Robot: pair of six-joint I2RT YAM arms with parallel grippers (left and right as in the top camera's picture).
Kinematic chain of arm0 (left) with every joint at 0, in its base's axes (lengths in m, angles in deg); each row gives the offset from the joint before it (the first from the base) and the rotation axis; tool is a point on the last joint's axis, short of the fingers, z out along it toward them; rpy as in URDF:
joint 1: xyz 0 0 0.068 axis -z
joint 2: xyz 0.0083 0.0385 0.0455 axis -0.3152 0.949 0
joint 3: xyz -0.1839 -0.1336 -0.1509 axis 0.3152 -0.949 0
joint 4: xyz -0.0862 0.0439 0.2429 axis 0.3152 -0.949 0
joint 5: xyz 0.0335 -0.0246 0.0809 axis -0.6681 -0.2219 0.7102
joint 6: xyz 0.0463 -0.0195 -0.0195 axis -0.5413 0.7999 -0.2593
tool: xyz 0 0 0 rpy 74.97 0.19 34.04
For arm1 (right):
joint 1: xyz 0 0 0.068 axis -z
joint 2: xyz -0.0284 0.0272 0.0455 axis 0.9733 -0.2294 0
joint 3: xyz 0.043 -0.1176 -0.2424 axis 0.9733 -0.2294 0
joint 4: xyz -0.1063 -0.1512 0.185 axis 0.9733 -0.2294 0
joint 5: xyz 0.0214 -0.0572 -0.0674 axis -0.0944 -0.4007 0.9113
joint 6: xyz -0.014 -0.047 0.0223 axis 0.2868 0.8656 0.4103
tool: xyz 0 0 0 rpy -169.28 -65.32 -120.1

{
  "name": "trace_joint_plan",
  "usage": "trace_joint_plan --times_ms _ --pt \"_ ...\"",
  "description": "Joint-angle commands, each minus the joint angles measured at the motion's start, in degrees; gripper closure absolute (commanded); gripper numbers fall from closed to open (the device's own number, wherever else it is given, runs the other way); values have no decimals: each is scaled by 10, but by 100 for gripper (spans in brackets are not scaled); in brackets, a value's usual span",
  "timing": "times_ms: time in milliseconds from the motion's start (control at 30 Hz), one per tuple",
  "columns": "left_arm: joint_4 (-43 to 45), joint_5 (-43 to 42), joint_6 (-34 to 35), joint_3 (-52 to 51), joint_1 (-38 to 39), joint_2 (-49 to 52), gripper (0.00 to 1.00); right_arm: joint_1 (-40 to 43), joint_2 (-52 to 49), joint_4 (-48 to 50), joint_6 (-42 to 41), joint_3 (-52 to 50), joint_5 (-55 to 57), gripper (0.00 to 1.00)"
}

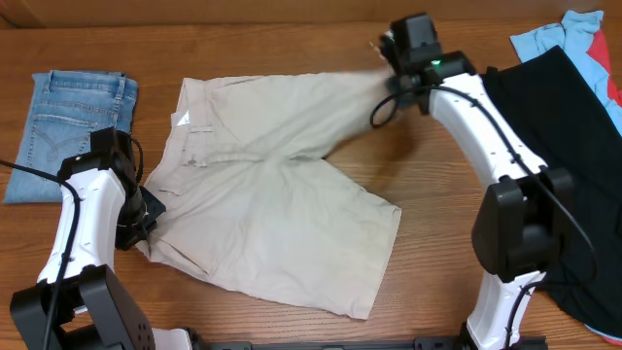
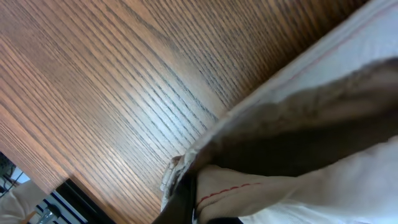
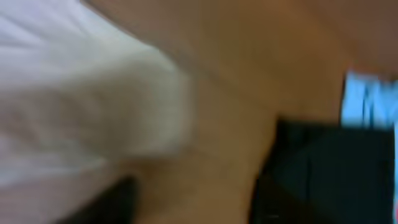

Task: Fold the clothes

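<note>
The pale beige shorts (image 1: pixel 282 214) lie spread flat in the middle of the wooden table, waistband to the left and legs to the right. My left gripper (image 1: pixel 146 222) is at the near left waistband corner and is shut on it. In the left wrist view a fold of the shorts (image 2: pixel 323 124) with red stitching is pinched in the left gripper (image 2: pixel 193 205). My right gripper (image 1: pixel 387 60) hovers at the far end of the upper leg. The right wrist view is blurred. There the shorts (image 3: pixel 81 93) lie to the left, and bare wood shows inside the right gripper (image 3: pixel 199 199).
Folded blue jeans (image 1: pixel 73 126) lie at the far left, beside my left arm. A large black garment (image 1: pixel 573 146) covers the right side, with a light blue cloth (image 1: pixel 554 39) behind it. The table's front edge runs close below the shorts.
</note>
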State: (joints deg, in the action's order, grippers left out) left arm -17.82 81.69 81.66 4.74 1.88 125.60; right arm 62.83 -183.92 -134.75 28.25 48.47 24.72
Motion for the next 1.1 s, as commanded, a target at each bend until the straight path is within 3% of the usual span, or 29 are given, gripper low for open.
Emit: trace_joint_plan --times_ms 0,100,200,433,767,1067 --pt "0 17 2 2 0 -9 94 39 7 -31 -75 -4 50 0" --pt "2 17 2 2 0 -9 94 57 7 -68 -126 -9 -21 2" --pt "2 17 2 2 0 -9 94 63 7 -111 -125 -18 -130 10" --pt "5 17 2 2 0 -9 94 54 6 -116 -115 -96 -267 11" --pt "5 16 2 2 0 -9 94 15 5 153 -106 -271 -332 11" --pt "5 0 2 2 0 -9 94 -34 5 367 -111 -310 -317 11"
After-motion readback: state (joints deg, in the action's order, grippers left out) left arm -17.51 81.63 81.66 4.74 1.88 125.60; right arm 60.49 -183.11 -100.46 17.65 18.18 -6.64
